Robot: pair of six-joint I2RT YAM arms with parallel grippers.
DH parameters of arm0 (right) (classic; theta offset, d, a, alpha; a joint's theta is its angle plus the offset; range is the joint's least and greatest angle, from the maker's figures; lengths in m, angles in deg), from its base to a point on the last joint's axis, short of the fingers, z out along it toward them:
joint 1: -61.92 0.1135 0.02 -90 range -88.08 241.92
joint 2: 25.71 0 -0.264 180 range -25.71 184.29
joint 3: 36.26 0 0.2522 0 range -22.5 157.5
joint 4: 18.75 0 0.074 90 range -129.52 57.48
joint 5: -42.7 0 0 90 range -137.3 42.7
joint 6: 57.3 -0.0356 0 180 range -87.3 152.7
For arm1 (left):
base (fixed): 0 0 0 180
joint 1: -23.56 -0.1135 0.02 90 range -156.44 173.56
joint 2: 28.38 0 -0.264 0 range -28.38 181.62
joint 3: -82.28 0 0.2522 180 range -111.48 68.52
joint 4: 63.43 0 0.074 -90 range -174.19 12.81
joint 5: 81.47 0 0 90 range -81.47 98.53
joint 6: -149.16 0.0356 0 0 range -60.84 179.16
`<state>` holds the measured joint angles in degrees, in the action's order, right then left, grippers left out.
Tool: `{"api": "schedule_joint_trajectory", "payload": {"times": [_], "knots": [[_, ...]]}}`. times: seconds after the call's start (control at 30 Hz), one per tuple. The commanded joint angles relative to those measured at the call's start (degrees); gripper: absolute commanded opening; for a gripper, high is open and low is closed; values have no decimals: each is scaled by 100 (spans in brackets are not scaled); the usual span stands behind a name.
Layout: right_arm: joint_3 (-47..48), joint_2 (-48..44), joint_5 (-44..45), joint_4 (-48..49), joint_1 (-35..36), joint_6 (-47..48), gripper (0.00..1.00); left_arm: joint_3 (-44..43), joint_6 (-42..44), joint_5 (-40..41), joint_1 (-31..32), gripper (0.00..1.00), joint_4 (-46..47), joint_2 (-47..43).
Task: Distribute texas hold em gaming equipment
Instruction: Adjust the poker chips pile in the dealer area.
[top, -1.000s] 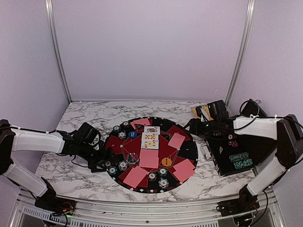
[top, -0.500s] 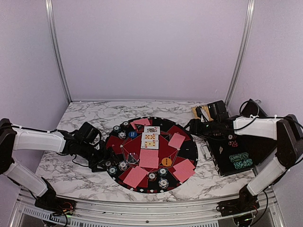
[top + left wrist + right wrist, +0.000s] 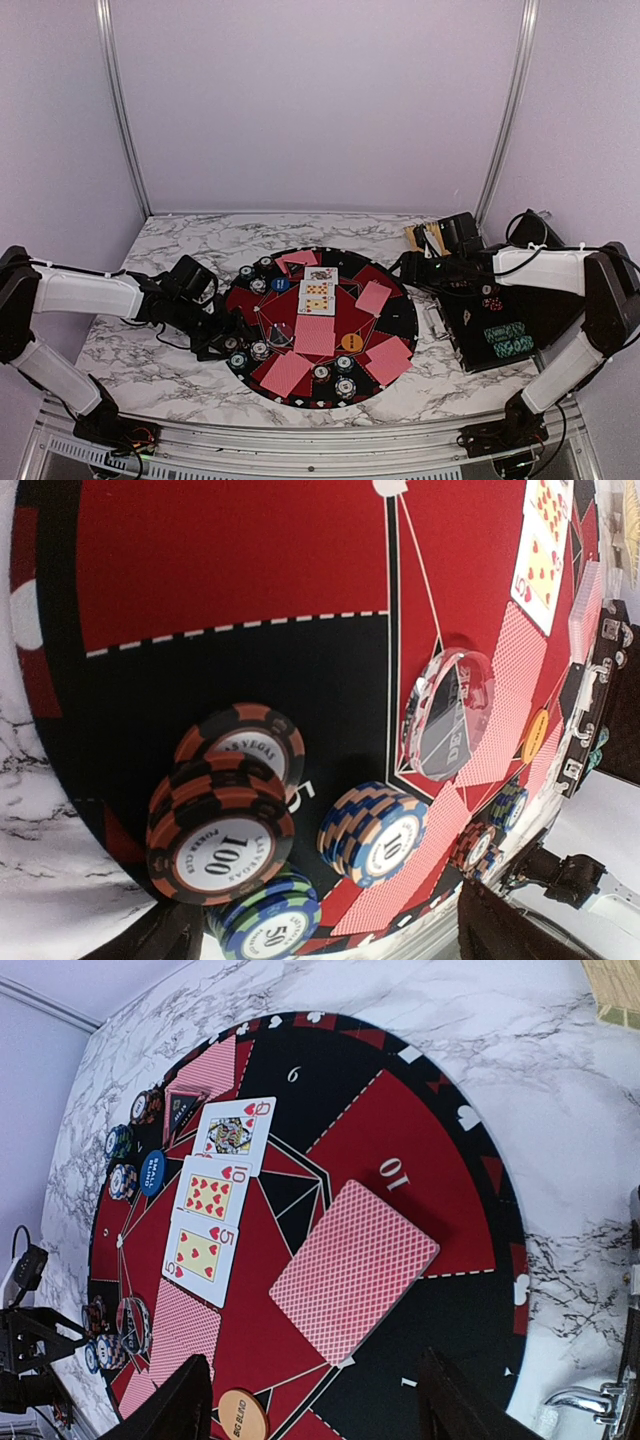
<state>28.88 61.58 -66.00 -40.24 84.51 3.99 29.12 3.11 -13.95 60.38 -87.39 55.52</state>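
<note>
**Item 1.** Round black-and-red mat point(image 3: 406, 320), flat on the white marble-patterned table point(image 3: 170, 250). You have items 2 to 5 lying on it.

**Item 2.** Three white-faced playing cards point(image 3: 210, 1198), face up in a row near the mat's middle: queen, ten and five of hearts.

**Item 3.** Pink-red-backed playing cards point(image 3: 353, 1268), face down and spread around the mat. One lies just beside the printed "10".

**Item 4.** Round buttons:
- Blue round button point(image 3: 152, 1172), near the face-up row.
- Orange round button point(image 3: 243, 1412), on the mat's near side.
- Clear round button point(image 3: 447, 715), at the edge of a face-down card.

**Item 5.** Striped poker chips, in short stacks by the mat's left rim:
- Orange-and-black "100" stack point(image 3: 220, 845).
- Blue-and-cream "10" stack point(image 3: 375, 835).
- Green-and-blue "50" stack point(image 3: 268, 925).

**Item 6.** Your left gripper point(image 3: 220, 335): jaws spread and pinching nothing. It sits low at the mat's left rim, with the item 5 stacks just ahead.

**Item 7.** Your right gripper point(image 3: 405, 268): jaws spread and empty, above the mat's far-right rim. It is near the black rectangular case point(image 3: 530, 310), which lies open to the right of the mat and holds rows of green chips point(image 3: 505, 338).
</note>
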Motion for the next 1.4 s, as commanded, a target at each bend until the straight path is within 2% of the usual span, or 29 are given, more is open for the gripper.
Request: {"api": "schedule_joint_trajectory", "payload": {"times": [0.0,0.67,1.1,1.27,1.37], "knots": [[5,-79,33,50,44,-14,68,-181,125,2,-7,89,67,142],[35,-89,58,-16,44,13,68,-428,305,-71,-140,89,39,378],[76,-241,156,16,44,14,68,-238,593,218,-301,92,-568,-393],[78,-416,329,30,42,49,69,-552,967,461,-339,99,-809,-624],[96,-588,456,27,44,95,71,-794,1227,754,-408,99,-895,-722]]}}
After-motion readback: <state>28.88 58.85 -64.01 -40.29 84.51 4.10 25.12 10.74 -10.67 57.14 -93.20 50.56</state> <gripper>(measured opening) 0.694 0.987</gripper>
